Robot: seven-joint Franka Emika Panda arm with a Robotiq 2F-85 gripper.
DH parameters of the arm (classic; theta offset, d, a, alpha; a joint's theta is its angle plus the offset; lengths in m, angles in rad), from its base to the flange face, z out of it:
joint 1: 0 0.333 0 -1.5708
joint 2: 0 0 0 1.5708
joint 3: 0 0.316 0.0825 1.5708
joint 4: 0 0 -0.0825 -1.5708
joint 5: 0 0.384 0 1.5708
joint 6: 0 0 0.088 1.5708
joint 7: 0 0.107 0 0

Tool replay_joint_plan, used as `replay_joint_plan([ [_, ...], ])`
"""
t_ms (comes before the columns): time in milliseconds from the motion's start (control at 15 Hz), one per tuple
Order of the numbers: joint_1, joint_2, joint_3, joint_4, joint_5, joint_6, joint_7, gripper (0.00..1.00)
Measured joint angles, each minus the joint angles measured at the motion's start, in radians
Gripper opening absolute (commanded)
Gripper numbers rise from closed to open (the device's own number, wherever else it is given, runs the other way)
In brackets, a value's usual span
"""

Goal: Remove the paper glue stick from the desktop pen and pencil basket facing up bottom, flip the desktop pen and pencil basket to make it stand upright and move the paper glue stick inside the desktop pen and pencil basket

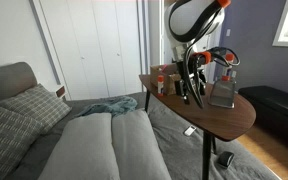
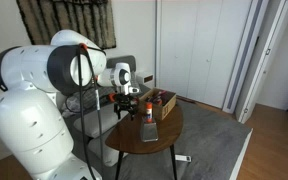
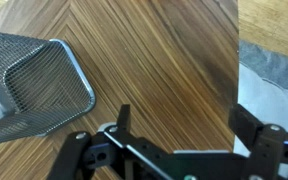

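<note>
The grey mesh pen basket [image 1: 222, 94] stands on the round wooden table [image 1: 229, 118] with its bottom facing up. It also shows in an exterior view [image 2: 149, 129] and at the left of the wrist view [image 3: 34, 85]. The paper glue stick [image 1: 224, 64], white with a red-orange cap, stands on top of the basket and shows in both exterior views [image 2: 147, 108]. I cannot make it out in the wrist view. My gripper [image 3: 186, 120] is open and empty, low over bare tabletop beside the basket, and shows in both exterior views [image 1: 192, 90] [image 2: 127, 100].
A brown cardboard box [image 2: 165, 103] sits at the back of the table, and a small red-topped container [image 1: 162, 80] stands near it. The table edge [image 3: 238, 70] runs close to my gripper, with grey carpet below. A grey sofa [image 1: 94, 145] lies beside the table.
</note>
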Motion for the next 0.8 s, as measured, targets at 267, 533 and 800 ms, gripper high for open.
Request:
replay_joint_plan([
  [267, 0.002, 0.0, -0.002, 0.0, 0.0, 0.0, 0.0, 1.0],
  [533, 0.014, -0.025, -0.006, 0.018, 0.0, -0.002, 0.004, 1.0],
  [800, 0.042, -0.145, 0.001, 0.05, -0.036, -0.013, 0.057, 1.0],
])
